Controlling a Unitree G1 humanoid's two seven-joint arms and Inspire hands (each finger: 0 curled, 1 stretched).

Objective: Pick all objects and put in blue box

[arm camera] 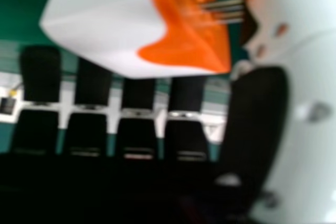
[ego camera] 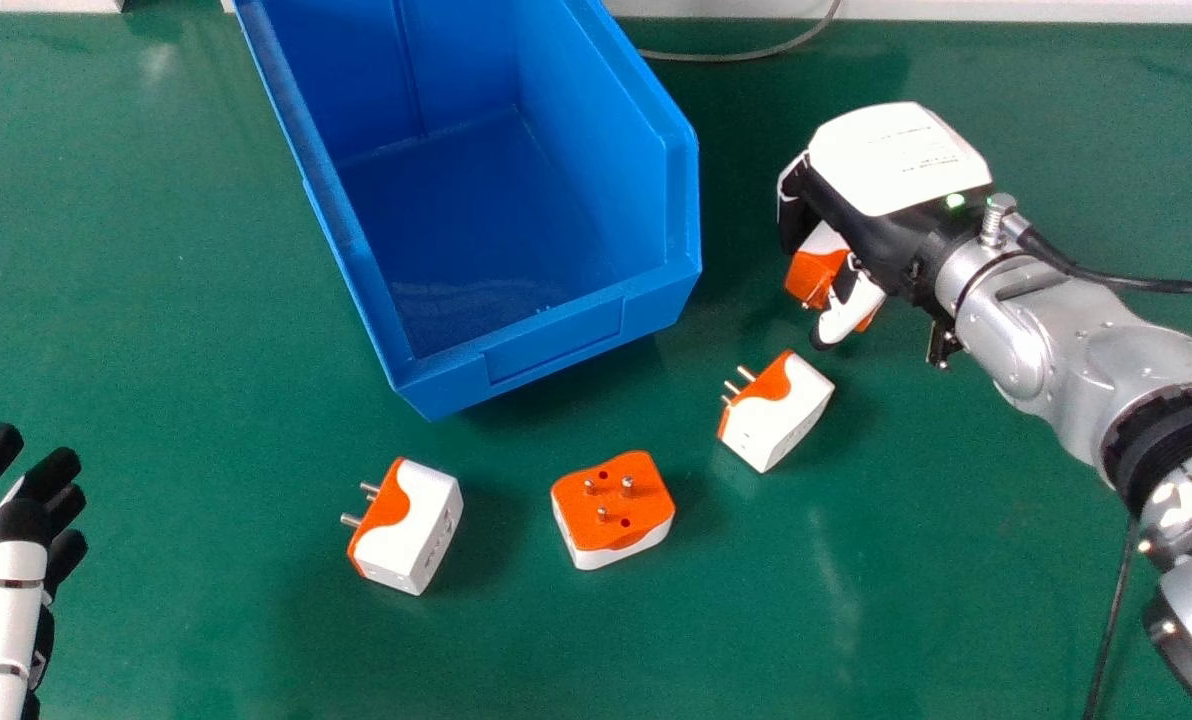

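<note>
Four plugs in all; three on the table [ego camera: 206, 640]: left plug [ego camera: 421, 530], middle plug [ego camera: 606, 525], right plug [ego camera: 781, 412]; the fourth plug [ego camera: 814, 276] is at the right hand [ego camera: 891, 185], beside the box [ego camera: 556, 342]; fingers bent over one side, thumb across the other, so gripped; clearance under it, cannot tell. Left hand [ego camera: 11, 590] at the head view's left edge, fingers loose and apart, holding nothing.

Handling, judged: light, stiff, hard shell; smooth sides could slip or twist if pinched near a corner; not very fragile, though pins [arm camera: 223, 6] could snag or bend; in the right hand view they point at the thumb side, so squeeze the body, not them; best hold is across the broad white sides; middle plug, pins up, wants a grip on its side edges; next likely: lift over the box wall, release low.
</note>
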